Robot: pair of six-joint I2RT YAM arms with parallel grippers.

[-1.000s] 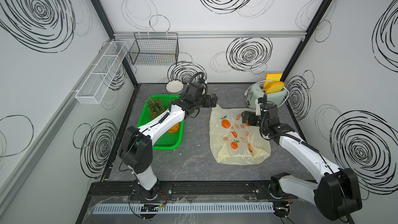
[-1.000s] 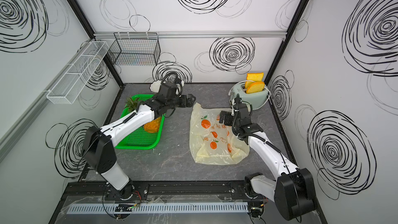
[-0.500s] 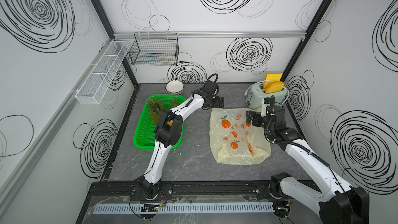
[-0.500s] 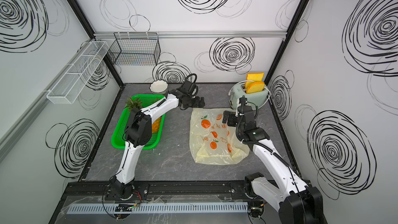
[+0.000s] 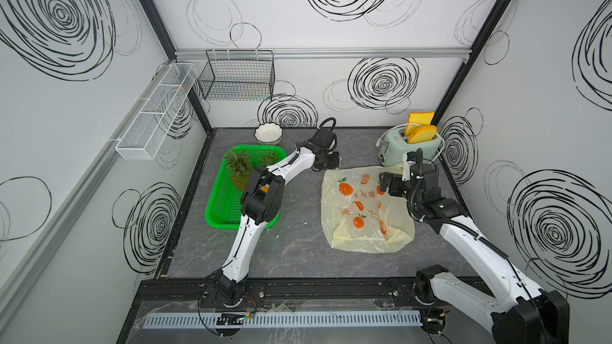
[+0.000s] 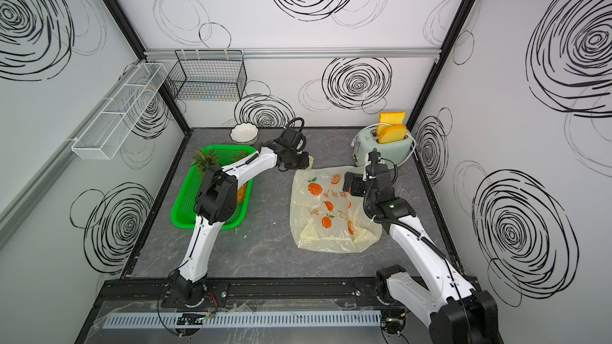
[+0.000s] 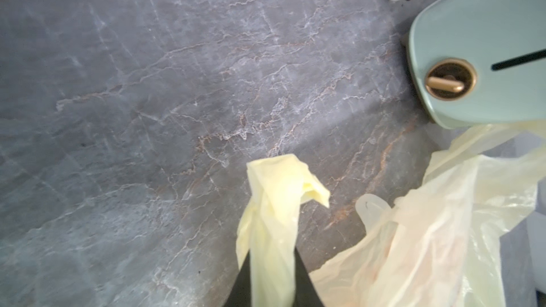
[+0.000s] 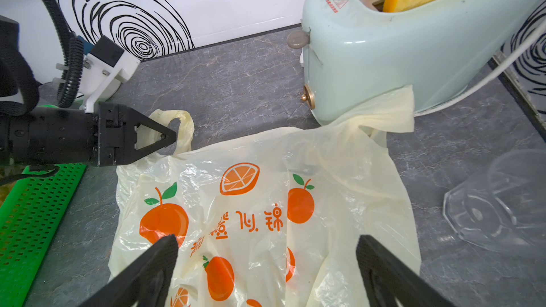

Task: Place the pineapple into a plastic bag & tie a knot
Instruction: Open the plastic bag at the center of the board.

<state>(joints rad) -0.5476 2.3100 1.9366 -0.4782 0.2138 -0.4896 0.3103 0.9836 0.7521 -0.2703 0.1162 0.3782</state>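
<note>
Left pincer is clamped tight on one handle loop of the plastic bag, at the bag's corner nearest the green tray. The left wrist view shows the pale-yellow strip squeezed between its dark fingers, with the strip's loose end flopping over beyond the tips.

Right pincer stands wide apart, its two black fingers spread over the printed face of the bag. They do not touch the plastic.

In both top views the bag lies flat on the grey table, orange fruits upward, between the tray and the mint toaster. Its second handle reaches the foot of the toaster, well apart from the first. Two yellow bread slices stick out of the toaster's slots.

The pineapple stands upright in the tray, partly hidden by the left arm and well apart from the bag. A white bowl sits behind the tray by the back wall. A clear plastic cup lies on the table just beside the bag.
</note>
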